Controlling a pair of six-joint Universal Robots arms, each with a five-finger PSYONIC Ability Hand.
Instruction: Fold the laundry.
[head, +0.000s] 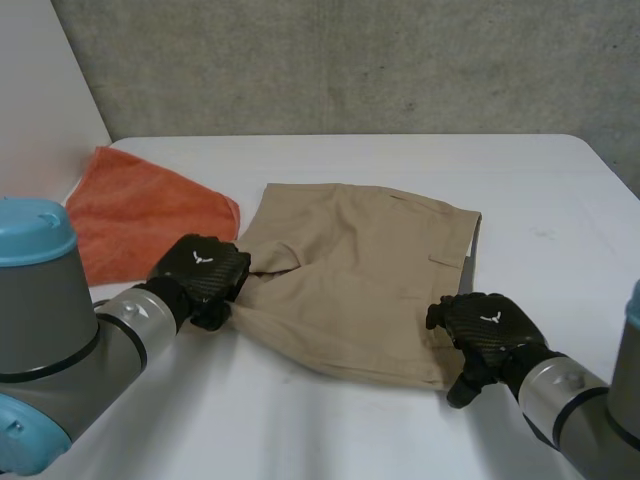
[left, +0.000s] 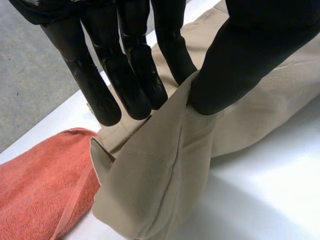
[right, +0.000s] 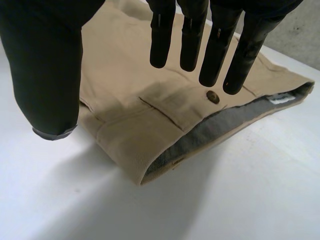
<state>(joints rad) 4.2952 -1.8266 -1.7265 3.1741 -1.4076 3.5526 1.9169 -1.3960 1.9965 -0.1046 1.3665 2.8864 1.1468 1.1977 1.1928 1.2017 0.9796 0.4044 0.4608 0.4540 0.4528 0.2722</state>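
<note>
Pinching a raised fold at the near-left edge of the beige cotton shorts (head: 360, 270), the left hand (head: 200, 272) sits centre-left of frame. The shorts lie mid-frame on the white table (head: 350, 420). The right hand (head: 485, 325), lower right, holds its fingers straight over the waistband corner, gripping nothing. An orange terry towel (head: 140, 220) lies upper left, just beside the shorts.

white table (head: 400, 420) against grey concrete wall (head: 350, 60); white panel (head: 40, 90) at left.
</note>
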